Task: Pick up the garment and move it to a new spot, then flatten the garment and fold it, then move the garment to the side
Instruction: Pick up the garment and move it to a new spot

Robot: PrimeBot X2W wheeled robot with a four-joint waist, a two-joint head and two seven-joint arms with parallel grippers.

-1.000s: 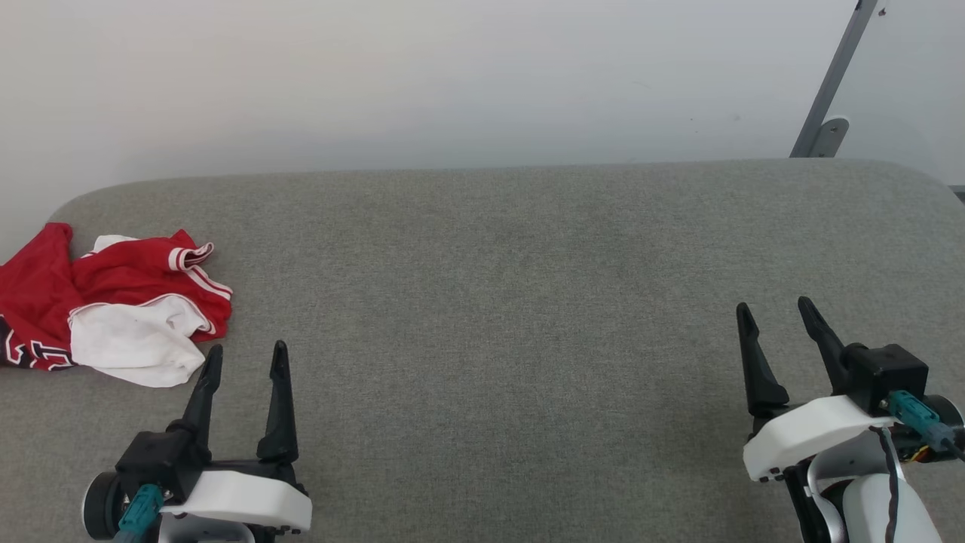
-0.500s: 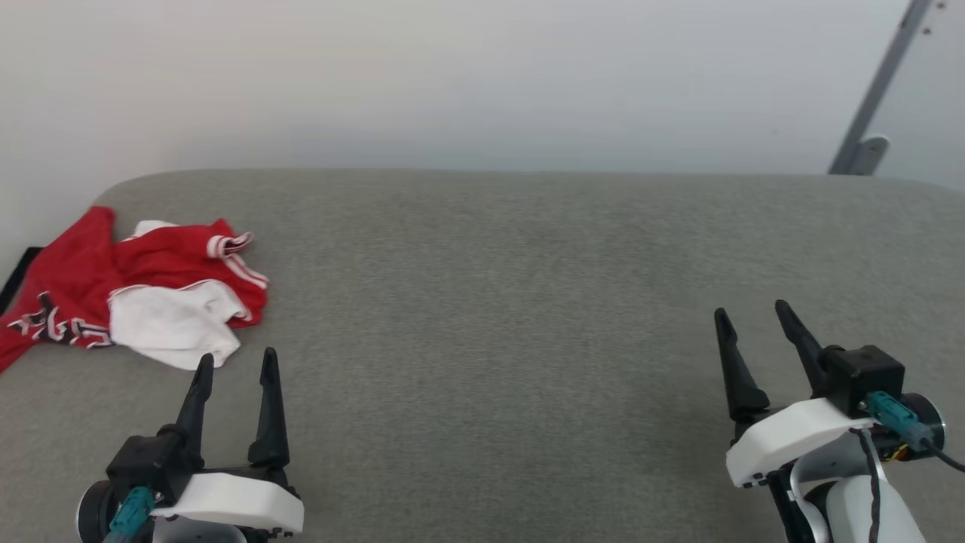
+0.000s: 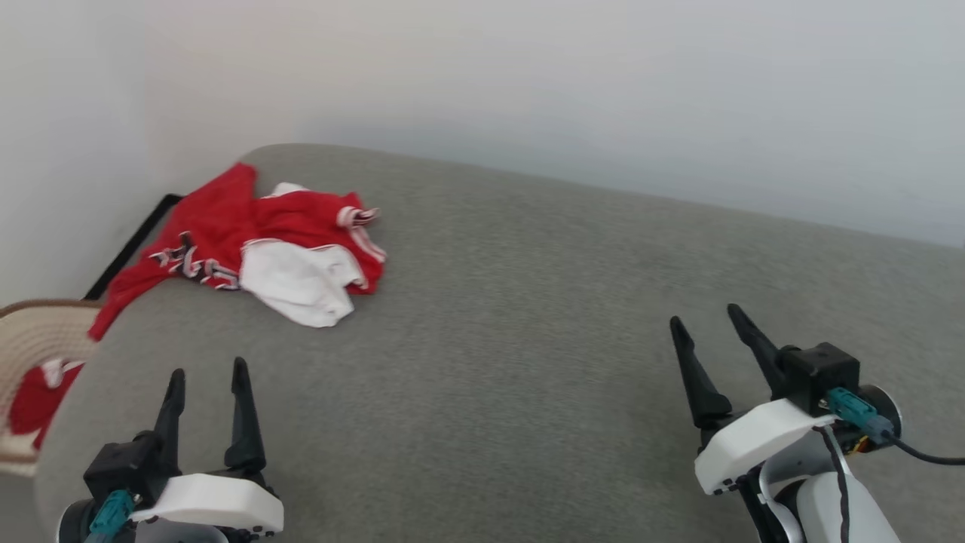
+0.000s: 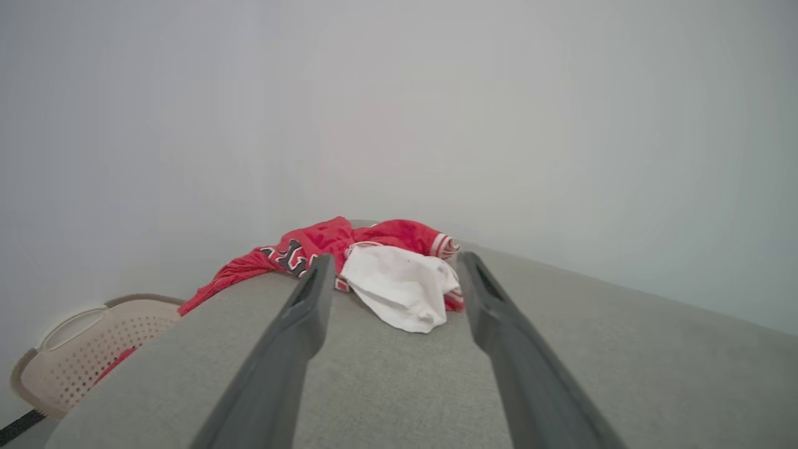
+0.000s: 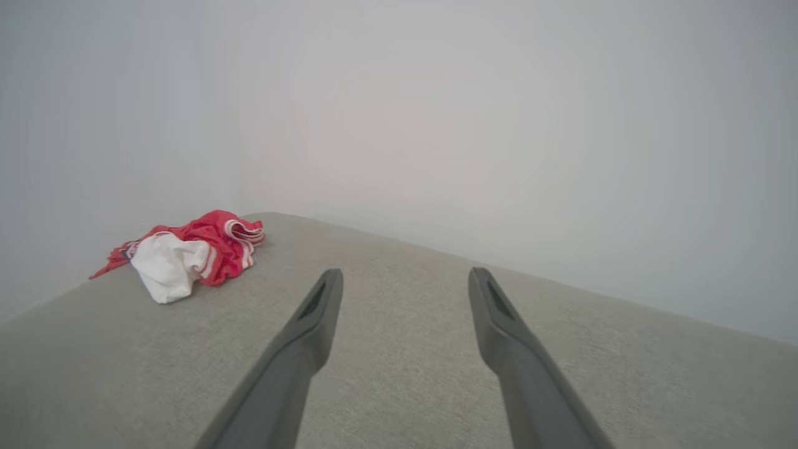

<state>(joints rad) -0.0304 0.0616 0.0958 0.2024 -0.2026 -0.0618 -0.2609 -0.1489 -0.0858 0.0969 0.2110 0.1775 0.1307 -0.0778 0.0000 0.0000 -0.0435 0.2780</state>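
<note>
The garment (image 3: pixel 226 226) is lying bunched at the grey pad's (image 3: pixel 528 339) far left corner, with one end drooping over the edge toward a basket (image 3: pixel 30 335) that the frame is cutting off. The left gripper (image 3: pixel 209 366) and right gripper (image 3: pixel 703 313) are hovering wide open, holding nothing.

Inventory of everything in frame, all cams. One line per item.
red soft-fabric shirt with white sleeves and dark lettering: 1, red and white, crumpled at the surface's far left corner, one end hanging over the left edge
grey fabric-covered surface: 1, grey, under everything
beige perforated basket: 1, beige, below the surface's left edge
red-and-white cloth: 1, red and white, inside the basket
black strip: 1, black, by the left wall
pale wall: 1, off-white, behind
left gripper: 1, dark fingers, open, empty, lower left
right gripper: 1, dark fingers, open, empty, lower right
</note>
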